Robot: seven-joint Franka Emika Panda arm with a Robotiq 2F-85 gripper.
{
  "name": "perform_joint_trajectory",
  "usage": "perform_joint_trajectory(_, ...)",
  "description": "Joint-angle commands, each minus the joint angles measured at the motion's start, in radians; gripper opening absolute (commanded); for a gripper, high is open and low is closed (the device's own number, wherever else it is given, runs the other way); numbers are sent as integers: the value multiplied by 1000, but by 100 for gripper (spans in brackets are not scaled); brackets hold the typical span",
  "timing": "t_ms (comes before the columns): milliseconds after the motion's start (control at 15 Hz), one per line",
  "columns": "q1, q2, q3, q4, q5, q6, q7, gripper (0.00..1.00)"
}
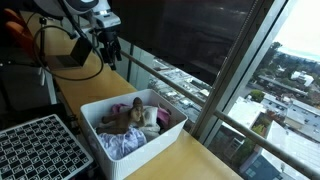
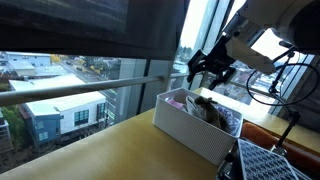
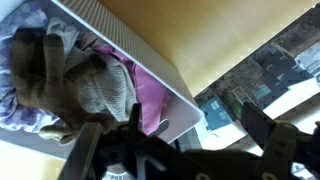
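the end effector (image 1: pixel 108 47) hangs in the air above and just behind the far end of the white bin (image 1: pixel 118 138), its fingers spread wide and holding nothing; in an exterior view (image 2: pixel 212 68) it shows the same, open and apart from the bin (image 2: pixel 190 128). the wrist view looks down on the bin wall (image 3: pixel 130 55) and the heap of clothes (image 3: pixel 85 85) inside.

judging by this, the step in hand is the approach: the arm is poised over the bin, not yet reaching in. a next move would call for lowering straight down onto the top of the clothes (image 1: pixel 130 122), keeping the fingers clear of the bin's wall, and closing on a fold of cloth.

count: one bin on the wooden surface (image 1: pixel 190 160), one heap of clothes in it, how many pieces i cannot tell, though grey-brown, pink and purple patterned cloth show. one black-and-white checkered board (image 1: pixel 35 150) stands just beside the bin.
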Motion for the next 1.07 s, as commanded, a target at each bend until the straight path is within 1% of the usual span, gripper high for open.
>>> perform_joint_trajectory(0, 65, 164, -38, 187, 102, -107, -123, 100)
perform_joint_trajectory(200, 101, 235, -59, 300, 194, -244, -207, 100)
perform_joint_trajectory(333, 123, 253, -70, 357, 228, -337, -222, 100)
perform_joint_trajectory(533, 145, 270, -81, 405, 276, -433, -239, 100)
perform_joint_trajectory(667, 154, 279, -81, 407, 313, -448, -259, 100)
perform_joint_trajectory(800, 164, 287, -78, 392, 348, -437, -272, 100)
perform_joint_trajectory(1000, 181, 287, -79, 334, 378, -386, -264, 100)
